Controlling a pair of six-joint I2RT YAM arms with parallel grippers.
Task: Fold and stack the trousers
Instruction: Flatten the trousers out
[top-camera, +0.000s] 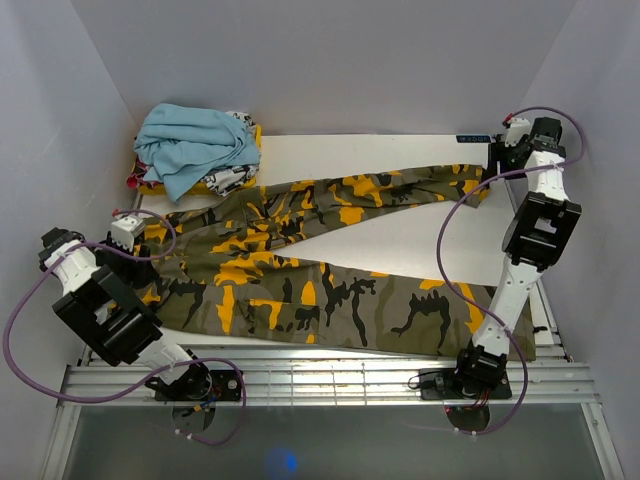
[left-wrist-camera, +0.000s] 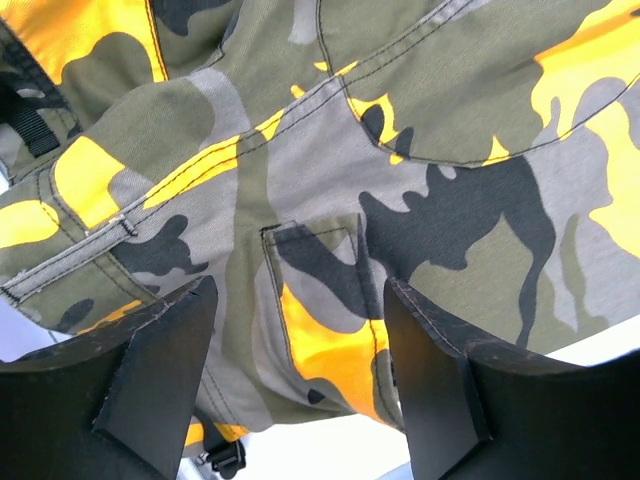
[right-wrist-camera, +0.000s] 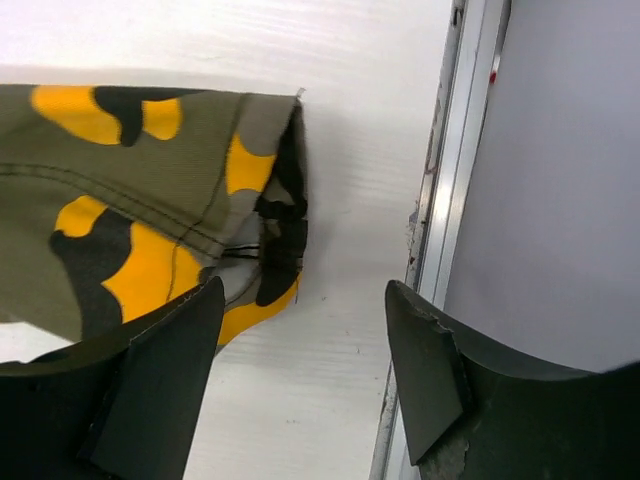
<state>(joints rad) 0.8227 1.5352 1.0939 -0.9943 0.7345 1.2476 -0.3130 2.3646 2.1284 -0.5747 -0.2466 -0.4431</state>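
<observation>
Top external: blue garment (top-camera: 195, 145) heaped beside the spread trousers (top-camera: 300, 275); left end effector (left-wrist-camera: 300, 290) and right end effector (right-wrist-camera: 305, 290) released.

The long fabric camouflage trousers (top-camera: 300, 270), olive-green with bright yellow-orange and black blotches, lie unfolded on the white table (top-camera: 400, 240). Their rumpled waist is at the left. The far leg (top-camera: 400, 187) angles toward the far right corner and the near leg (top-camera: 400, 310) runs along the front edge.

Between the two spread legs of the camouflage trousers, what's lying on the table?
Nothing. The top view shows only bare white table there, a wedge widening rightward between the legs of the trousers.
</observation>
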